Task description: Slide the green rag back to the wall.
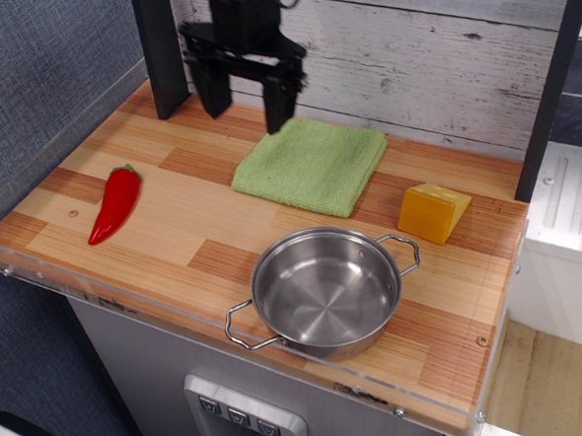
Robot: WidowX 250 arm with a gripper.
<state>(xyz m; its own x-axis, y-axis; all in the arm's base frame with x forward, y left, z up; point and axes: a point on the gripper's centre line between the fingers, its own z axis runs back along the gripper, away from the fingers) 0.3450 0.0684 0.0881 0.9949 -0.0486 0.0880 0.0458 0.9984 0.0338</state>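
Observation:
The green rag (312,164) lies flat on the wooden table, its far edge close to the plank wall (440,61), with a narrow strip of table showing between them. My gripper (246,110) hangs above the table to the left of the rag's far left corner. Its two black fingers are spread wide and hold nothing. It does not touch the rag.
A red chili pepper (116,202) lies at the left. A steel pan (325,290) stands near the front edge. A yellow cheese wedge (433,212) sits at the right. Black posts (159,48) stand at the back left and right.

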